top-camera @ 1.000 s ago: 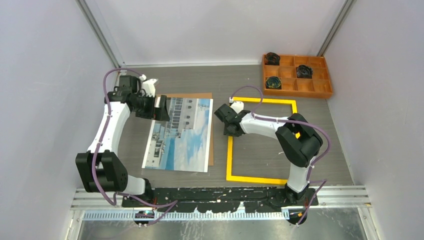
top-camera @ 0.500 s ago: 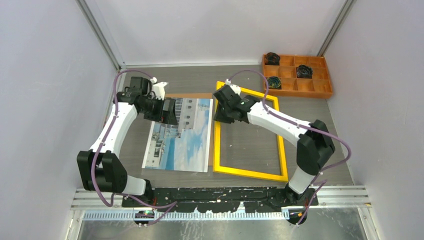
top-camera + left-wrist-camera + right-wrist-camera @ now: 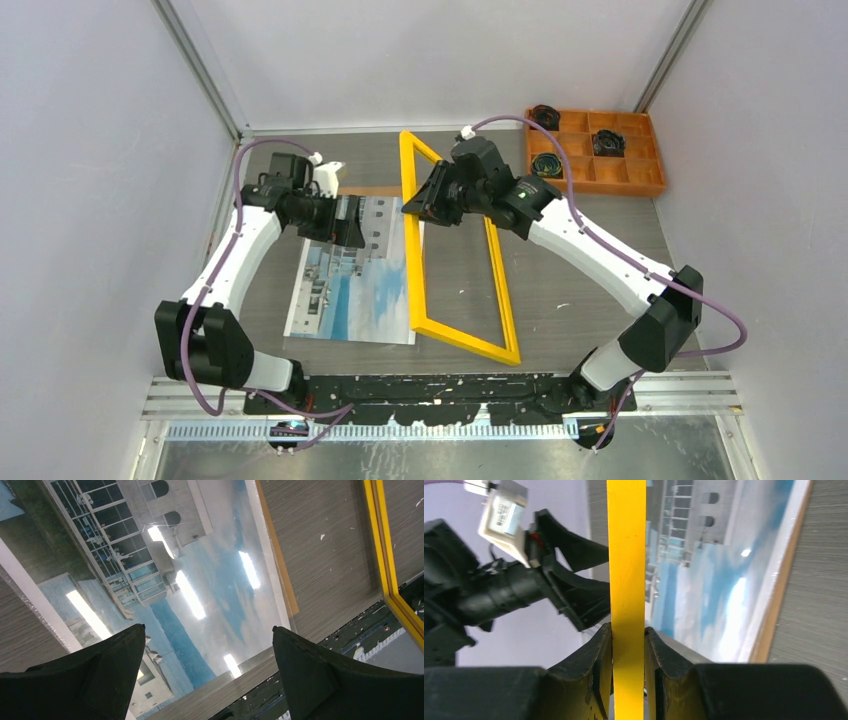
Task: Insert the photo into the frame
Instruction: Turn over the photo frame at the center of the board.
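The photo (image 3: 362,276), a white building against blue sky, lies face up on a brown backing board (image 3: 404,190), left of centre. It also shows in the left wrist view (image 3: 200,575) and the right wrist view (image 3: 719,580). The yellow frame (image 3: 462,336) stands tilted up on its right edge, to the right of the photo. My right gripper (image 3: 424,205) is shut on the frame's left bar (image 3: 626,555). My left gripper (image 3: 352,222) is open and empty, low over the photo's far left part, its fingertips (image 3: 137,632) wide apart.
An orange compartment tray (image 3: 641,179) with dark coiled items stands at the back right. Side walls close in on both sides. A black rail (image 3: 440,385) runs along the table's near edge.
My right gripper has lifted the frame's left side up and swung it leftward, from flat on the table to steeply tilted. The left gripper has shifted slightly right over the photo.
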You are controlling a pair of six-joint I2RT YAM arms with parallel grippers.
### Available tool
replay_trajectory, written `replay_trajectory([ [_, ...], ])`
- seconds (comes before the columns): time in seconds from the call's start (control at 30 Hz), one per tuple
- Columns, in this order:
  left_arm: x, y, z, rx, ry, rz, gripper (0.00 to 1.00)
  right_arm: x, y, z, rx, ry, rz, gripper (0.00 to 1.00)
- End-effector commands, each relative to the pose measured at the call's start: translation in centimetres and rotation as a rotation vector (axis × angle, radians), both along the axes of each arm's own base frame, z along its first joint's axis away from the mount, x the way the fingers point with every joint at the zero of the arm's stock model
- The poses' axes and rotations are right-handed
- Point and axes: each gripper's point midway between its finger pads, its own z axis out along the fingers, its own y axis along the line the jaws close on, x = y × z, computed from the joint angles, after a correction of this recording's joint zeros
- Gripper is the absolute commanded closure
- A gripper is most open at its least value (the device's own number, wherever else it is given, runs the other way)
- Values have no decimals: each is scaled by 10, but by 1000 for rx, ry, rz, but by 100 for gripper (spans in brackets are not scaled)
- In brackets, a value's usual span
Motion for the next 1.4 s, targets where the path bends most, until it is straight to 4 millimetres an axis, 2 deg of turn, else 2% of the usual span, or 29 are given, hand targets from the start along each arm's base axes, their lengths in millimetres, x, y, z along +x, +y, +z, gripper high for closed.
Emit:
replay_trajectory([
  [0.0, 7, -12, 23, -46, -86, 1, 0, 2, 6, 83, 273, -74, 34, 97],
  [0.2, 12, -24, 44, -102, -130, 28, 0, 12, 5, 102, 497, -23, 57, 97],
  [0.57, 24, -55, 88, -175, -231, 20, 0, 13, 0, 132, 602, -54, 105, 96],
  [0.77, 22, -75, 102, -185, -255, -19, 0, 10, -15, 119, 600, -44, 104, 90],
  [0.83, 20, -83, 106, -186, -265, -36, 0, 11, -23, 112, 604, -32, 80, 78],
  [0.9, 19, -92, 110, -187, -279, -54, 0, 12, -29, 105, 593, -20, 71, 71],
  [1.23, 5, -143, 127, -220, -295, -198, 0, 13, -46, 78, 459, 37, 63, 57],
  [1.37, 2, -162, 133, -226, -297, -249, 0, 12, -53, 72, 407, 43, 50, 46],
])
